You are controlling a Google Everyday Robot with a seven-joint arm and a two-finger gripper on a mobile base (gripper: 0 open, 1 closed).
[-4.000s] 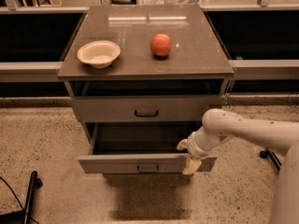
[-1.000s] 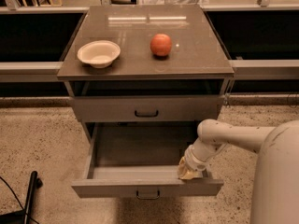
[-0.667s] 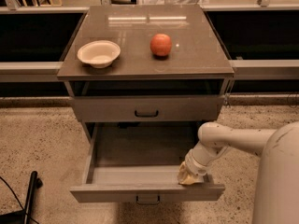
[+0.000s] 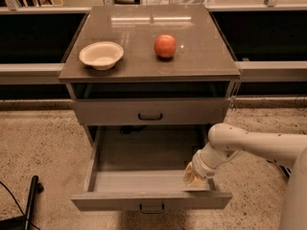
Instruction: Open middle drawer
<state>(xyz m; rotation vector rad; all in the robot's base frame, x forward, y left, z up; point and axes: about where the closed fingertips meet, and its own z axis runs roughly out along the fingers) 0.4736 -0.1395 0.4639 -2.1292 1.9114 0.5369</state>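
The middle drawer [image 4: 115, 201] is a grey flat-fronted drawer with a small dark loop handle [image 4: 152, 208]. It stands pulled far out of the cabinet, and a dark object shows at the back inside it. My gripper [image 4: 195, 177] is at the end of the white arm that comes in from the right. It sits at the drawer's right front corner, just inside the front panel and just clear of it. The top drawer [image 4: 110, 111] above is closed. The bottom drawer is hidden under the pulled-out one.
On the brown cabinet top [image 4: 206, 56] stand a cream bowl [image 4: 101, 54] at the left and a red apple [image 4: 165, 46] near the middle. A dark pole [image 4: 29, 200] and cable lie on the speckled floor at lower left. Dark shelving flanks the cabinet.
The middle drawer has slid further out toward the camera, and my gripper has moved down and forward with its front panel. The bowl and the apple have not moved.
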